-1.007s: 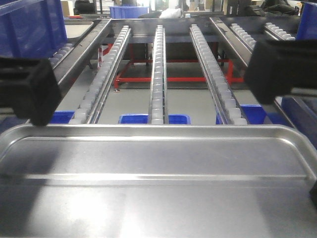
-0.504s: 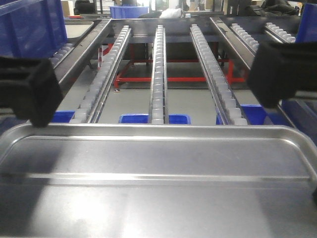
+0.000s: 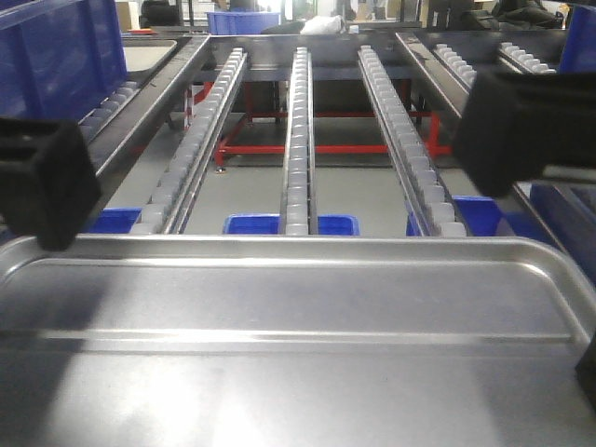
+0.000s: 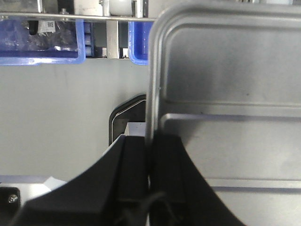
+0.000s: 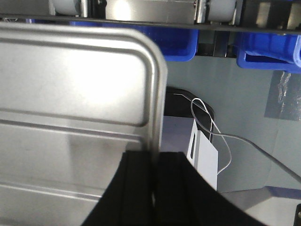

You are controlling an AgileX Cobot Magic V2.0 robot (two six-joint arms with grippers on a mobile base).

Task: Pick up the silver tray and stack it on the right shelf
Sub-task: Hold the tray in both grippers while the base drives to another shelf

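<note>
You hold the silver tray point(image 3: 298, 298).
Left pincer point(image 4: 151, 143), right pincer point(image 5: 155, 160) clamp its rims; right shelf point(image 3: 296, 140) at 12 o'clock.

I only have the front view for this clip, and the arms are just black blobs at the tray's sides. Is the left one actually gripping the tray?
Observer: Yes. The left wrist view shows the left gripper shut on the silver tray, with one finger on each side of its left rim.
Operator: And the right side?
Observer: In the right wrist view the right gripper pinches the right rim the same way, one finger inside and one outside.
Operator: Is there anything near that side I can't see?
Observer: A thin white cable loops lower down, just outside the right rim, next to a white box.
</note>
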